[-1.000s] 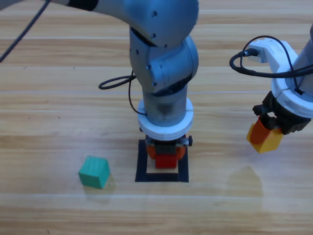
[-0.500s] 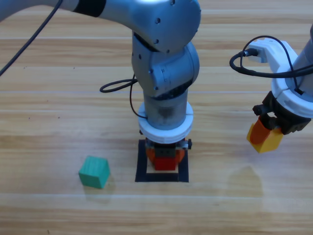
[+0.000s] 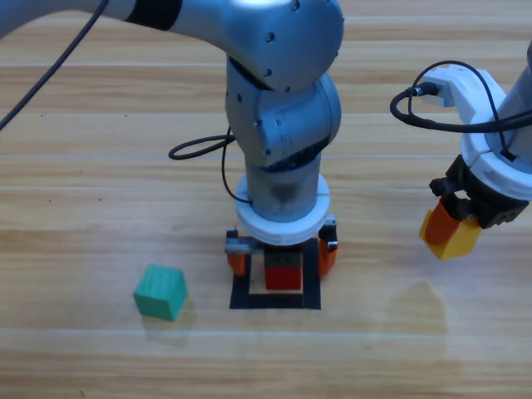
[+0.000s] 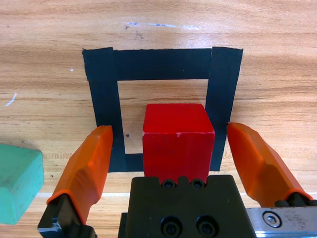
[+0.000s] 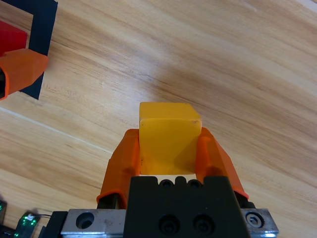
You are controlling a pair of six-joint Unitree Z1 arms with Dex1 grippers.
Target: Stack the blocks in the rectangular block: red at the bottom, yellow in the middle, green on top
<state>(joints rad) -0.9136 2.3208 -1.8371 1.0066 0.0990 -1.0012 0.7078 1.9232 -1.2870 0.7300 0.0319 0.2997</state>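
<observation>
The red cube (image 3: 283, 278) (image 4: 177, 140) rests on the table inside the black tape square (image 3: 243, 283) (image 4: 163, 64). My left gripper (image 3: 283, 256) (image 4: 171, 148) stands open straddling it, one orange jaw on each side and clear of its faces. Off to the right, my right gripper (image 3: 453, 229) (image 5: 169, 148) is shut on the yellow cube (image 3: 454, 237) (image 5: 168, 136) and holds it above the table. The teal-green cube (image 3: 160, 291) (image 4: 17, 181) lies alone on the table to the left of the square.
A black cable (image 3: 195, 141) loops in the air beside the left wrist. Another cable (image 3: 432, 91) arcs off the right wrist. The left arm's bulky grey body (image 3: 278, 108) towers over the tape square.
The left gripper's jaws have spread apart and let go of the red cube, which now sits in the tape square. The right arm with the yellow cube has held still.
</observation>
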